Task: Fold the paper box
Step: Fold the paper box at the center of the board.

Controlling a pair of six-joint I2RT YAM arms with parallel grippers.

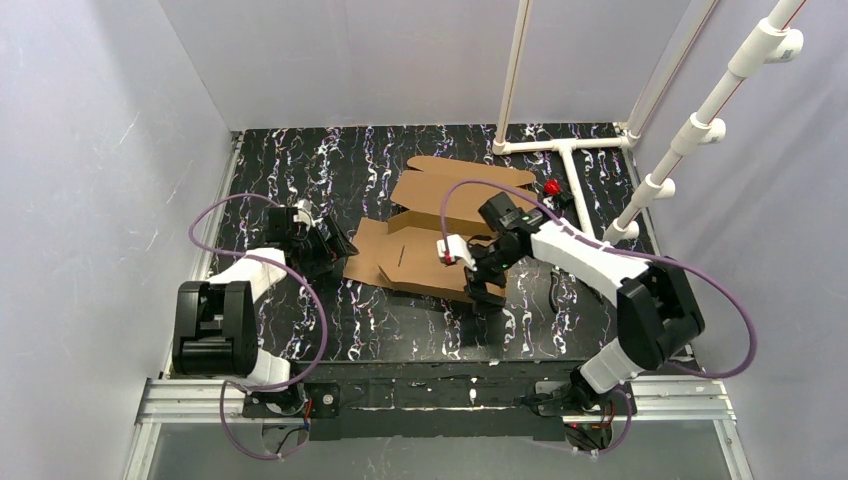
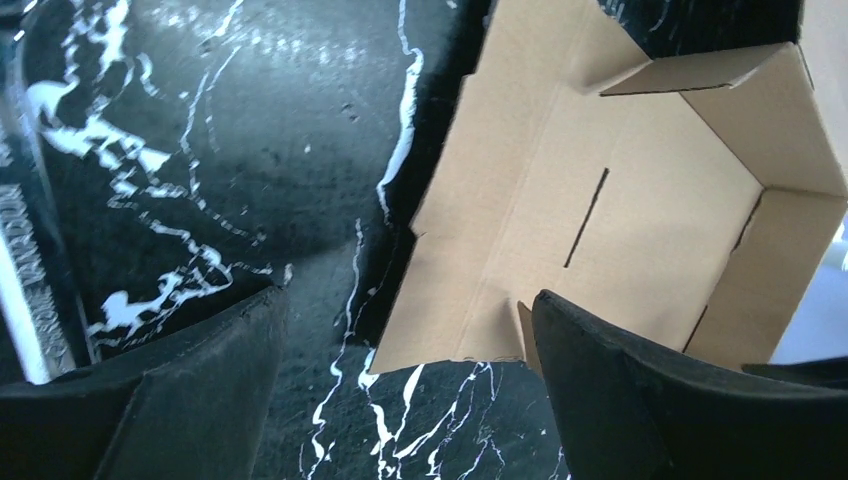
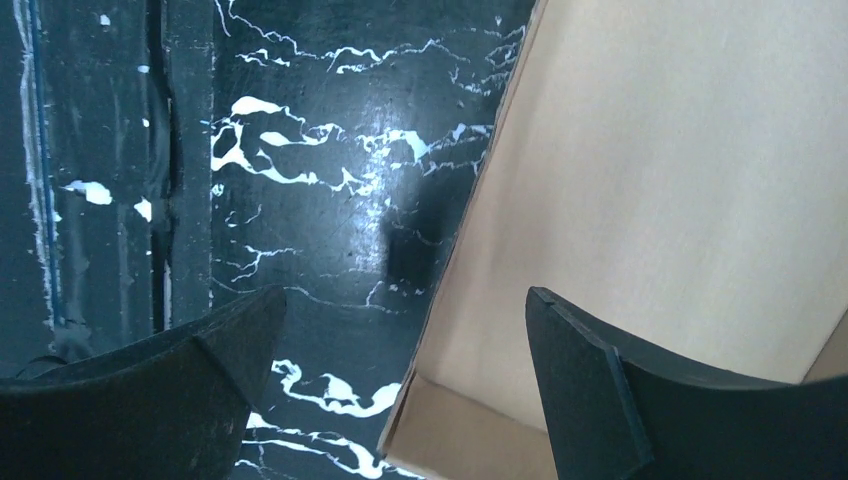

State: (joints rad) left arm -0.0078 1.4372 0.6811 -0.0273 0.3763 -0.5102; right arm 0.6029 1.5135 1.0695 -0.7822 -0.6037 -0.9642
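**Both sets of fingers apart, box edge lying between each pair**

The paper box sat mid-table, partly formed. 2 or 3 walls stood up round a slotted floor, and a wider flap lay open on the far side. Its length ran from far left toward near right.

My left gripper was at the box's left flap with its jaws wide and nothing clamped. From that wrist the cardboard lay ahead and to the right. The flap's near corner fell between my 2 fingers, and the right-hand finger overlapped the box floor.

My right gripper was at the near right corner, jaws equally spread and empty. A straight cardboard edge ran up between them, with bare table on the left and brown panel on the right.

Neither arm was clearly nearer. I judged that the left flap suited the left fingers and the right wall suited the right.

From above, my right arm covered the box's right side, so I could not read that wall's angle. Each wrist view cut the box off. Neither view showed me whether a fingertip touched the cardboard or hung just above it.
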